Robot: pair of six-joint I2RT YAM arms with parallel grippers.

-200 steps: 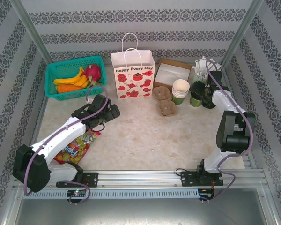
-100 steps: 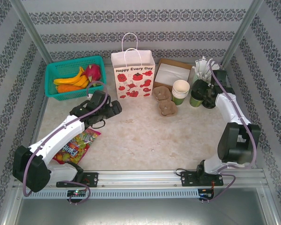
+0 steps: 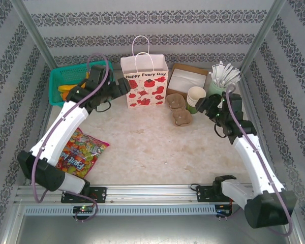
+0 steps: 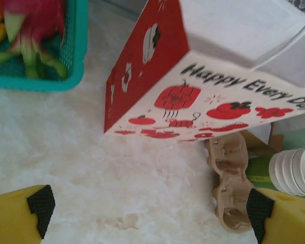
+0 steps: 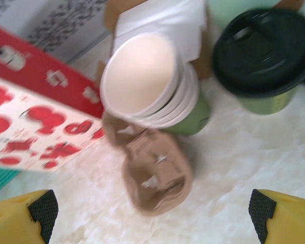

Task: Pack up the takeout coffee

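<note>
Right end effector (image 5: 150, 211) open, empty, takeout coffee (image 5: 264, 51) ahead — blurred, cropped at frame edge, left end effector (image 4: 150, 208) open, facing paper bag (image 4: 213, 109) — top cut off

Along the back of the table (image 3: 152, 147) a row runs left to right: the basket (image 3: 61, 79) with fruit (image 3: 66, 89) in it, the paper bag (image 3: 145, 89) standing upright, the cardboard box (image 3: 185, 79), and the cup of sticks (image 3: 222, 76) in the far right corner. Just before the box lie the cup carriers (image 3: 178, 109), with the stack of cups (image 3: 196, 96) to their right and the takeout coffee (image 5: 264, 51) just right of that stack. The candy bag (image 3: 81, 152) lies flat at the near left — well apart from the rest.
</note>
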